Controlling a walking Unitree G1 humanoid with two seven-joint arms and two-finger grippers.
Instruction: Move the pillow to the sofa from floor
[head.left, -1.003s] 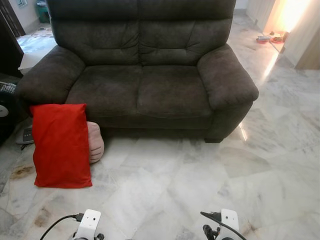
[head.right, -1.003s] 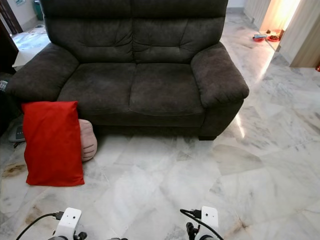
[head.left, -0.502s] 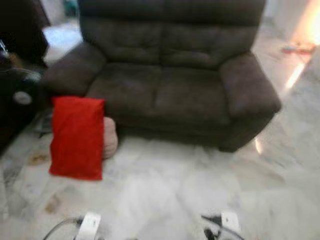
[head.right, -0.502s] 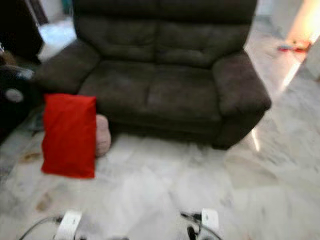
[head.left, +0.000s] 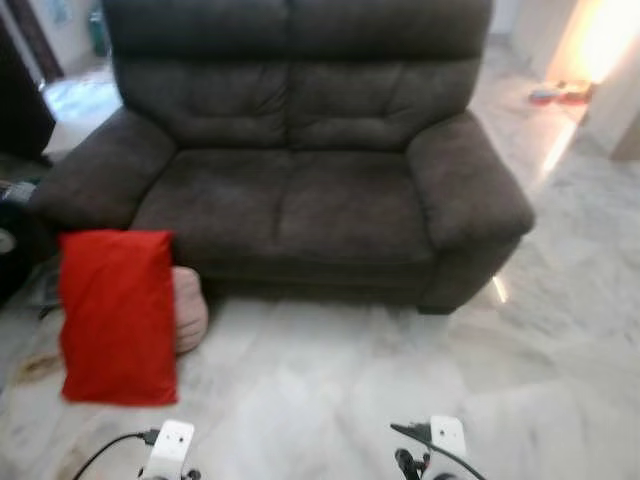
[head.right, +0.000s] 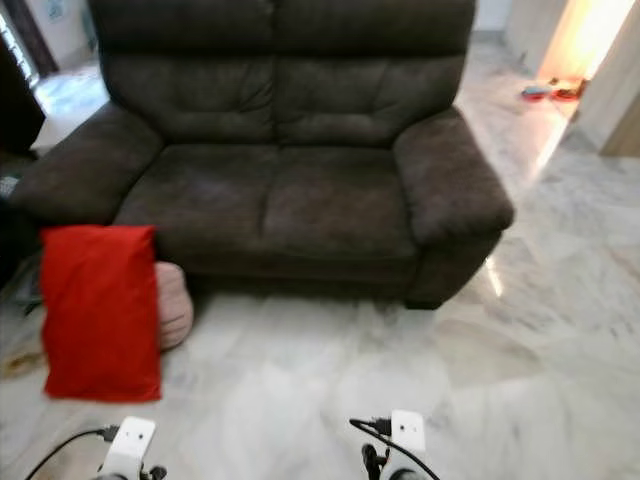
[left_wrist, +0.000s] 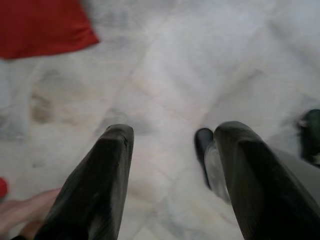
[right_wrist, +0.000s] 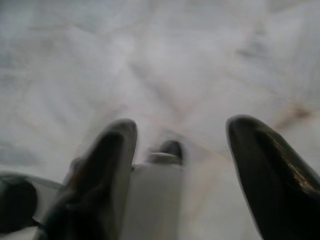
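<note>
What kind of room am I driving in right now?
Most likely a home living room: a dark two-seat sofa stands on a polished marble floor, with a red pillow propped against its front corner. A bright doorway opens at the far right.

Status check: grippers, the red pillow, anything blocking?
Left gripper and right gripper open, empty, above marble floor. Red rectangular pillow upright against dark brown fabric sofa. Pink cushion behind it.

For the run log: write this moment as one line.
stage: approach | red pillow: upright on floor against sofa front, pink cushion behind | left gripper: open, empty, above floor | right gripper: open, empty
</note>
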